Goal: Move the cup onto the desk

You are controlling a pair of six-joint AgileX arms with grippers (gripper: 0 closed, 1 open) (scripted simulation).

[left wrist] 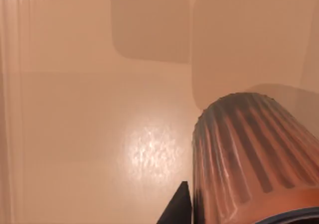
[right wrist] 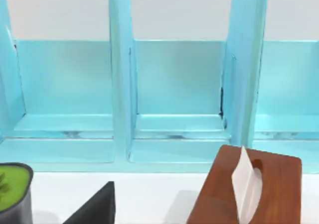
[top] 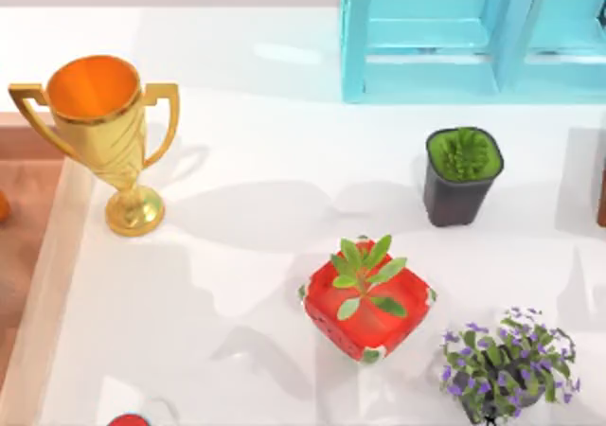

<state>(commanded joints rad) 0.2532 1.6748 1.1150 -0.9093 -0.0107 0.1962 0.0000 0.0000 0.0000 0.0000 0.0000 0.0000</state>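
Top view, from left to right: a strip of brown wooden surface (top: 24, 227) runs along the left edge, and the desk (top: 237, 284), glossy white with a pale beige border, takes up the rest. A gold two-handled trophy (top: 109, 133) stands upright near the desk's left side. Near the bottom edge, left of centre, a small red object (top: 128, 420) peeks in; what it is cannot be told. Right of centre sits a red pot (top: 369, 314) holding a leafy green plant. Behind it, at the back of the desk, stands a turquoise shelf unit (top: 454, 38). A dark square plant pot (top: 461, 175) with a green plant stands in front of the shelf, and a bush with purple flowers (top: 511, 362) fills the lower right corner.

The left wrist view looks onto a smooth, warm-toned glossy surface. The cup (left wrist: 254, 159), dark brown with ribbed sides and paler towards one end, lies close to the camera, with one dark finger (left wrist: 178, 209) of the left gripper just beside it. Whether the fingers pinch the cup cannot be told.

The right wrist view faces the shelf unit's (right wrist: 174, 94) open compartments, with the dark plant pot (right wrist: 12, 194), one dark finger (right wrist: 94, 206) of the right gripper, and a brown wooden tissue box (right wrist: 246, 189); whether that gripper is spread or pressed together cannot be told.
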